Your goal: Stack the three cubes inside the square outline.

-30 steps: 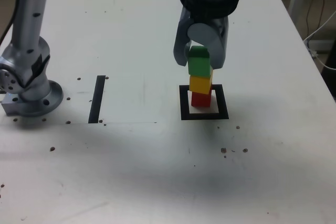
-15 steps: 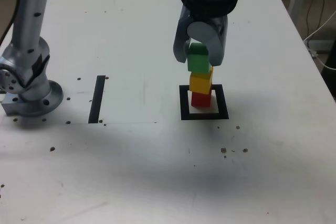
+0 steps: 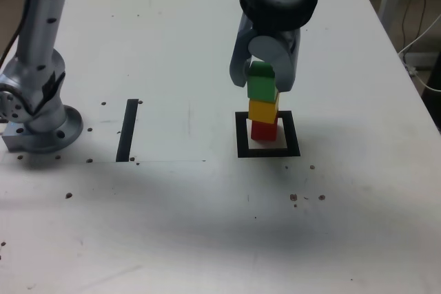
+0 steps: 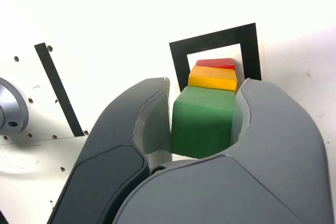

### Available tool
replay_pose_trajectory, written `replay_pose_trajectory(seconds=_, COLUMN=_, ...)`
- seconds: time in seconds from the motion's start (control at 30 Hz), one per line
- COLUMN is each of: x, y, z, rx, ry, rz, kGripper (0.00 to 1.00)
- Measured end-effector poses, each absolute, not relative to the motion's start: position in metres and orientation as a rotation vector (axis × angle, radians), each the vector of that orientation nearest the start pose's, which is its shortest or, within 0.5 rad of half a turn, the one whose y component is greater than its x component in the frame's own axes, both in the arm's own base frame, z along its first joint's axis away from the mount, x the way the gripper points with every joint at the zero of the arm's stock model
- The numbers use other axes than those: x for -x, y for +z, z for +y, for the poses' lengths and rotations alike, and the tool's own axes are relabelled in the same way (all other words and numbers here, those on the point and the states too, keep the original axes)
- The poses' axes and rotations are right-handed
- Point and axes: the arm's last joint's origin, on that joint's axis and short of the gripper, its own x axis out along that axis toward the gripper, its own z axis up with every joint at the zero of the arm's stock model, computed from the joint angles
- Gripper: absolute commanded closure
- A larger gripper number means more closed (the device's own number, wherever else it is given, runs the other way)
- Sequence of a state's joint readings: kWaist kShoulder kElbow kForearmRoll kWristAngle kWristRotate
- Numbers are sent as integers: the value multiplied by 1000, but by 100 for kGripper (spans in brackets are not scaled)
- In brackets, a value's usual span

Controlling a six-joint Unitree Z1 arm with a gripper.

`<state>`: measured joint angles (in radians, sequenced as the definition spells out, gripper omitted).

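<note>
Last step in hand: placing of the top cube. Red cube [image 3: 263, 130] sits inside the outline [image 3: 268, 151]; yellow cube [image 3: 263, 110] rests on it; green cube [image 3: 261, 85] is seen on top of the yellow, slightly offset. The gripper [image 3: 264, 72] brackets the green cube; in the wrist view a gap is seen on one side, the other jaw close against it. Whether it is clamped or let go cannot be told. Judged next: jaws opened fully, then a straight lift clear of the outline, without nudging the stack.
</note>
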<state>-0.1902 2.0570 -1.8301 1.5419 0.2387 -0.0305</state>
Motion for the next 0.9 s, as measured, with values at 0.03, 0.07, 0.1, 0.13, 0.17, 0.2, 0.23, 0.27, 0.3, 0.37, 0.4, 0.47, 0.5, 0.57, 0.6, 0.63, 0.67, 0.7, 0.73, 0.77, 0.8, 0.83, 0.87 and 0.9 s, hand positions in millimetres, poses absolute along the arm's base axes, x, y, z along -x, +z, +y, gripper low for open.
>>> replay_pose_trajectory(seconds=0.03, x=-362, y=303, z=-58, rx=-354, ry=61, rz=1727, kGripper=75)
replay_pose_trajectory(seconds=0.07, x=-362, y=302, z=-58, rx=-354, ry=61, rz=1728, kGripper=74)
replay_pose_trajectory(seconds=0.1, x=-362, y=302, z=-58, rx=-354, ry=62, rz=1729, kGripper=71)
replay_pose_trajectory(seconds=0.13, x=-362, y=301, z=-57, rx=-354, ry=62, rz=1732, kGripper=65)
replay_pose_trajectory(seconds=0.17, x=-362, y=300, z=-57, rx=-353, ry=63, rz=1735, kGripper=58)
replay_pose_trajectory(seconds=0.2, x=-362, y=299, z=-57, rx=-352, ry=64, rz=1737, kGripper=48)
replay_pose_trajectory(seconds=0.23, x=-363, y=299, z=-56, rx=-352, ry=64, rz=1739, kGripper=37)
replay_pose_trajectory(seconds=0.27, x=-363, y=298, z=-56, rx=-350, ry=64, rz=1740, kGripper=27)
replay_pose_trajectory(seconds=0.3, x=-362, y=297, z=-55, rx=-347, ry=63, rz=1743, kGripper=17)
replay_pose_trajectory(seconds=0.37, x=-362, y=296, z=-54, rx=-344, ry=63, rz=1749, kGripper=5)
replay_pose_trajectory(seconds=0.4, x=-362, y=295, z=-53, rx=-344, ry=63, rz=1751, kGripper=2)
replay_pose_trajectory(seconds=0.47, x=-362, y=293, z=-53, rx=-344, ry=62, rz=1756, kGripper=1)
replay_pose_trajectory(seconds=0.5, x=-362, y=293, z=-53, rx=-345, ry=62, rz=1756, kGripper=1)
replay_pose_trajectory(seconds=0.57, x=-362, y=292, z=-53, rx=-344, ry=61, rz=1756, kGripper=1)
replay_pose_trajectory(seconds=0.6, x=-362, y=292, z=-53, rx=-344, ry=61, rz=1756, kGripper=1)
replay_pose_trajectory(seconds=0.63, x=-362, y=292, z=-53, rx=-344, ry=61, rz=1756, kGripper=1)
replay_pose_trajectory(seconds=0.67, x=-362, y=292, z=-53, rx=-344, ry=61, rz=1756, kGripper=1)
replay_pose_trajectory(seconds=0.7, x=-362, y=292, z=-53, rx=-344, ry=61, rz=1756, kGripper=1)
replay_pose_trajectory(seconds=0.73, x=-362, y=292, z=-53, rx=-343, ry=61, rz=1756, kGripper=1)
replay_pose_trajectory(seconds=0.77, x=-362, y=292, z=-53, rx=-343, ry=61, rz=1756, kGripper=1)
replay_pose_trajectory(seconds=0.8, x=-362, y=292, z=-53, rx=-343, ry=61, rz=1756, kGripper=1)
replay_pose_trajectory(seconds=0.83, x=-361, y=293, z=-53, rx=-344, ry=62, rz=1754, kGripper=1)
replay_pose_trajectory(seconds=0.87, x=-360, y=294, z=-53, rx=-345, ry=63, rz=1750, kGripper=1)
replay_pose_trajectory(seconds=0.9, x=-358, y=297, z=-52, rx=-346, ry=65, rz=1744, kGripper=1)
